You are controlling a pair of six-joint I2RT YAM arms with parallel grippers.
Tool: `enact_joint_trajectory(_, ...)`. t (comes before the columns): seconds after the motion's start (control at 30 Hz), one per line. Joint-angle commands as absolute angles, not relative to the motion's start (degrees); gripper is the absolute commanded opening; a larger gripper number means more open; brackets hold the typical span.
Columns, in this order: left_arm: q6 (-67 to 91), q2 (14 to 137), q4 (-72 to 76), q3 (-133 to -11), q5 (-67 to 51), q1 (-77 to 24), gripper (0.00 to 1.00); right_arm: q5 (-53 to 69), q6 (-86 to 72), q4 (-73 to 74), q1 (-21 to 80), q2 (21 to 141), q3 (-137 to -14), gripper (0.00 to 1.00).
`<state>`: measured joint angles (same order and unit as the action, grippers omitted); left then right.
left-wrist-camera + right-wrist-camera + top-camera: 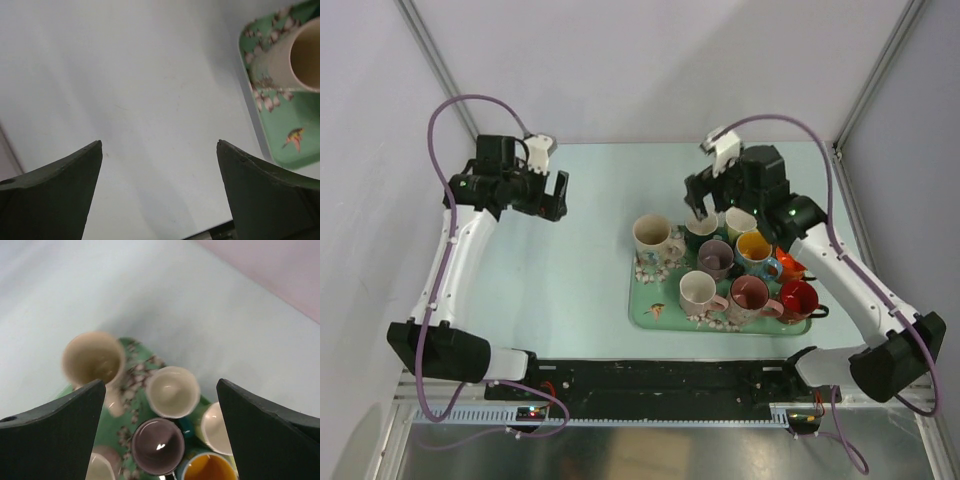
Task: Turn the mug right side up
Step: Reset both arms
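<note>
Right gripper (160, 384), jaws wide, hangs above the upright mug (171, 391) on tray (135, 371).

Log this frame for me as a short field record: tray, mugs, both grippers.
tray: green, floral, on the right half of the table
mugs: clustered on tray, visible mouths facing up
cream mug: tray's far-left corner, upright
left gripper: jaws open, empty, over bare table left of tray
right gripper: jaws open, empty, above the far mugs

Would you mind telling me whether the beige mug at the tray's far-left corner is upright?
Upright: the beige mug shows its open mouth and inner wall from above.
</note>
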<state>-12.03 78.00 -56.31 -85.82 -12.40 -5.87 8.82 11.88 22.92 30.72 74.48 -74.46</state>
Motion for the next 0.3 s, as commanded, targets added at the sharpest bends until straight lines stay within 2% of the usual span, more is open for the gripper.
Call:
enact_joint_trajectory(0.0,-10.8,77.0,-51.9,-91.8,-7.6,-4.7,1.0,-11.9,1.0,25.9,27.9,76.2,-83.3,0.99)
enact_joint_trajectory(0.27,-5.4,74.9,-41.7,-86.5,2.7,-3.2,1.0,-14.3,-2.7,22.8,26.0,74.3,-79.2,0.99)
